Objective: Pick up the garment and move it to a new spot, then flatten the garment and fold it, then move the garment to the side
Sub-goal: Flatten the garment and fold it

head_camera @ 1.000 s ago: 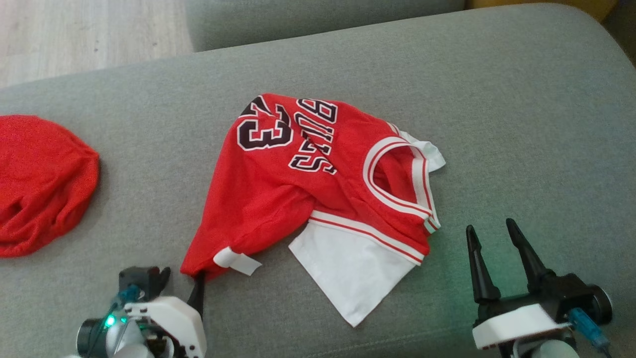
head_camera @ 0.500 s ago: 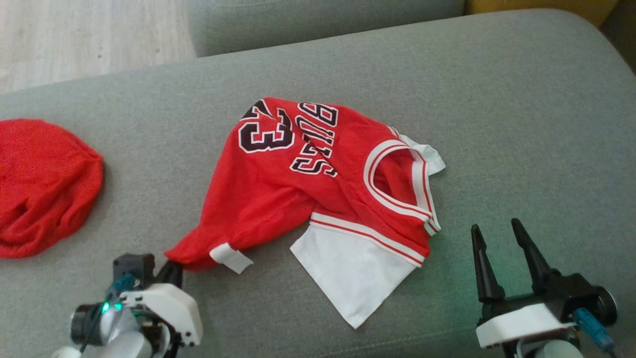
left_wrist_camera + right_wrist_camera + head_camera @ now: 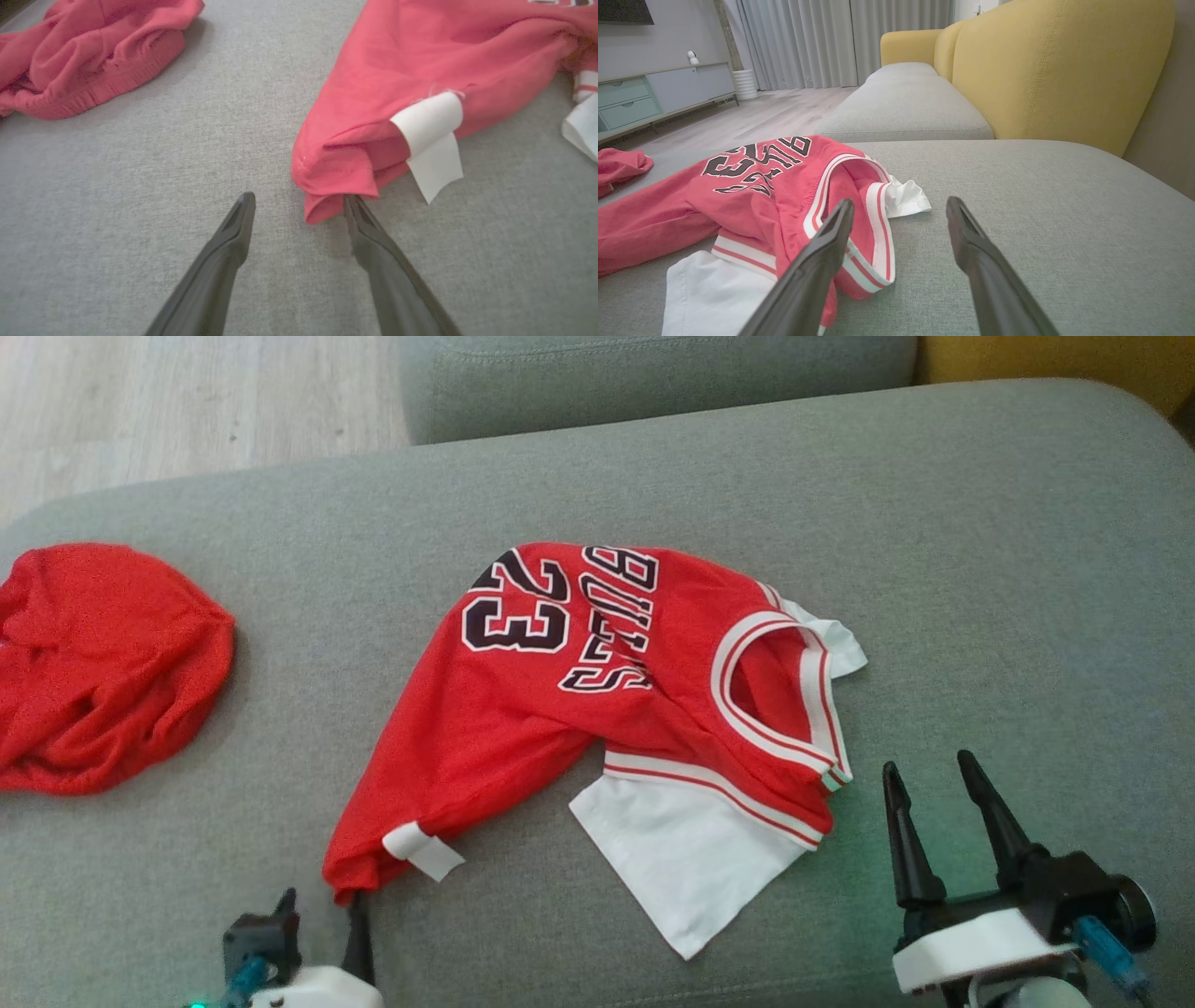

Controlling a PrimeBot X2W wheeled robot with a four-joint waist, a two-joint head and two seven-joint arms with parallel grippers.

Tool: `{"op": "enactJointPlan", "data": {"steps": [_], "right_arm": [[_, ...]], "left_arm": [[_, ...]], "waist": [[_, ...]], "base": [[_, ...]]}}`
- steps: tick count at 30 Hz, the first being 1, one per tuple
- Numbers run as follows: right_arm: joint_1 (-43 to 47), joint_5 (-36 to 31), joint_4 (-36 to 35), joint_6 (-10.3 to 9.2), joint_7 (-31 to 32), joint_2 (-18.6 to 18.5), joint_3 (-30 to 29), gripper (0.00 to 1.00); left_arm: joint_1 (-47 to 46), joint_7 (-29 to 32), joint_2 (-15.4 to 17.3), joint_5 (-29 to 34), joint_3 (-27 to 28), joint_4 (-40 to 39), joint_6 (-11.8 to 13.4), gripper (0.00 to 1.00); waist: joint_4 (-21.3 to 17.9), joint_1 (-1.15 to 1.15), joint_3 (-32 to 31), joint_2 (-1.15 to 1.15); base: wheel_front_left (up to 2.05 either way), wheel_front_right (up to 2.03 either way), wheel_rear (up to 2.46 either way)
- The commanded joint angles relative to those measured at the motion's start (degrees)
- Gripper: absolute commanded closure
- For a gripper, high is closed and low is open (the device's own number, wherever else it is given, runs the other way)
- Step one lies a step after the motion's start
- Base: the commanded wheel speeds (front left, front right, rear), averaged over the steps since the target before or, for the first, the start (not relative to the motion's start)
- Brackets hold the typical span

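The garment (image 3: 560, 709) is a red jersey with white sleeves and the number 23, lying crumpled in the middle of the grey sofa cushion (image 3: 980, 569). Its near hem corner with a white tag (image 3: 432, 135) points at my left gripper (image 3: 320, 905). In the left wrist view the left gripper (image 3: 299, 198) is open, and its right fingertip touches the hem corner of the garment (image 3: 420, 60). My right gripper (image 3: 926, 765) stands open just right of the collar. In the right wrist view the right gripper (image 3: 900, 201) is empty, its left finger in front of the garment (image 3: 752, 196).
A second red cloth (image 3: 103, 663) lies bunched at the cushion's left end, also in the left wrist view as the red cloth (image 3: 88, 56). A yellow backrest (image 3: 1055, 70) rises on the right. Wooden floor (image 3: 187, 401) lies beyond the cushion's far edge.
The left gripper shut on the hem corner and tugged it leftward, then opened and let it go. It has since drawn back down the view. The head camera has shifted slightly.
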Motion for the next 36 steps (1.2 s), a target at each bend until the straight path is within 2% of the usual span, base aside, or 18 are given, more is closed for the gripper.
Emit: {"op": "enactJointPlan", "data": {"steps": [1, 7, 11, 14, 17, 21, 25, 29, 36], "right_arm": [[-1.5, -0.7, -1.5, 0.44, -0.2, -0.3, 1.4, 0.0], [-0.7, -1.3, -1.6, 0.44, -0.2, -0.3, 1.1, 0.0], [0.6, -1.4, -2.1, 0.44, -0.2, -0.3, 0.7, 0.0], [1.2, -1.7, -2.9, 0.44, -0.2, -0.3, -0.3, 0.0], [2.0, -2.7, -3.8, 0.44, -0.2, -0.3, -1.5, 0.0], [3.2, -3.8, -4.5, 0.44, -0.2, -0.3, -2.9, 0.0], [4.4, -4.6, -4.5, 0.44, -0.2, -0.3, -3.4, 0.0], [4.7, -4.5, -4.3, 0.44, -0.2, -0.3, -3.7, 0.0], [4.2, -2.6, -3.0, 0.44, -0.2, -0.3, -2.4, 0.0]], "left_arm": [[-1.2, -1.6, 0.1, 0.2, 2.7, -0.6, 1.3, 0.0], [2.3, -3.8, -2.3, 2.4, 8.9, -3.7, 4.6, 0.0], [6.1, -3.8, -5.3, 7.2, 13.5, -10.2, 4.1, 0.0], [8.0, -3.8, -8.2, 10.5, 16.0, -14.7, 1.2, 0.0], [8.7, -3.9, -11.2, 12.8, 18.2, -17.3, -3.1, 0.0], [8.8, -3.9, -13.6, 15.9, 19.9, -16.2, -9.3, 0.0], [9.3, -3.9, -15.3, 18.9, 22.6, -13.7, -12.9, 0.0], [10.2, -3.9, -16.5, 20.9, 25.3, -12.4, -14.9, 0.0], [11.2, -3.9, -17.9, 23.2, 29.0, -11.2, -16.3, 0.0]], "waist": [[-0.2, 0.0, -0.3, 0.0], [-0.9, 0.0, -1.8, 0.0], [-1.2, 0.0, -3.5, 0.0], [-1.1, 0.0, -4.1, 0.0], [-0.5, 0.0, -4.6, 0.0], [0.4, 0.0, -5.6, 0.0], [0.9, 0.0, -6.9, 0.0], [1.4, 0.0, -7.8, 0.0], [2.9, 0.0, -8.0, 0.0]], "base": [[0.0, 0.0, 0.0], [0.0, 0.0, 0.0], [0.0, 0.0, 0.0], [0.0, 0.0, 0.0], [0.0, 0.0, 0.0], [0.0, 0.0, 0.0], [0.0, 0.0, 0.0], [0.0, 0.0, 0.0], [0.0, 0.0, 0.0]]}}
